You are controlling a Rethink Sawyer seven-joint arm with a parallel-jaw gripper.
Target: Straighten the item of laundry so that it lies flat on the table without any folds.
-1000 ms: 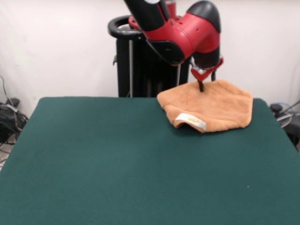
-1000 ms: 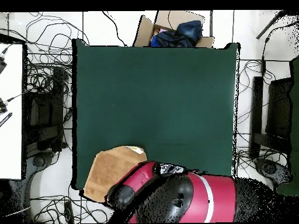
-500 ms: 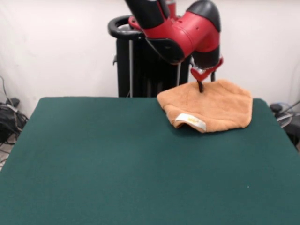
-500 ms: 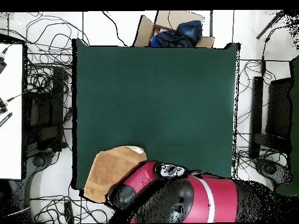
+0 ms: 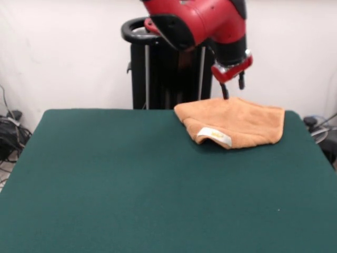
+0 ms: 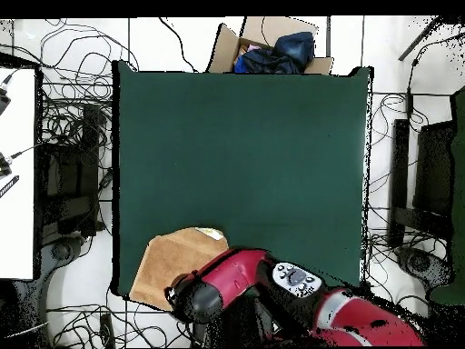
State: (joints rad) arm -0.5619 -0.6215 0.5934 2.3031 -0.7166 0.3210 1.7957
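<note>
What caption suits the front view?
Red arm's gripper above a folded towel at the table's far corner.

Below my gripper (image 5: 233,89): the folded towel (image 5: 237,122) bunched at the table's (image 5: 131,184) corner, nothing between us.
Toward the camera from my gripper: I see bare green felt across nearly the whole table, free to sweep.
Behind my gripper: black pedestal (image 5: 158,74) and wall, tight there.
Beyond the table's opposite edge: a cardboard box (image 6: 268,50) with dark cloth.
Floor around: cables (image 6: 73,118) on both sides.
</note>
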